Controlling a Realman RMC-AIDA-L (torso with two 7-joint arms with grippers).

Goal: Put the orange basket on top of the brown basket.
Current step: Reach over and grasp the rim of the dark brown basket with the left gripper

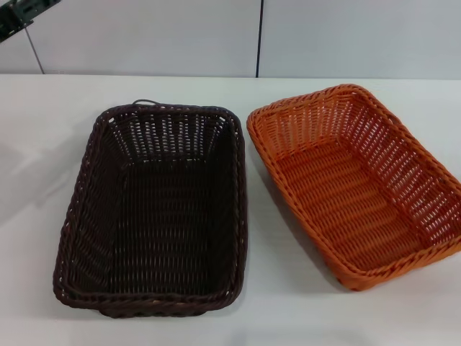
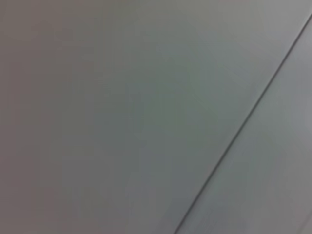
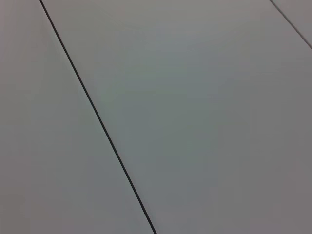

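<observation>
Hands: neither in view; state cannot be told. Orange basket (image 1: 356,184): on the bench (image 1: 43,115), right of the brown basket (image 1: 155,209), rims nearly touching, skewed. Risk: a one-sided rim grasp likely tilts it, catching the neighbour's braid.
</observation>
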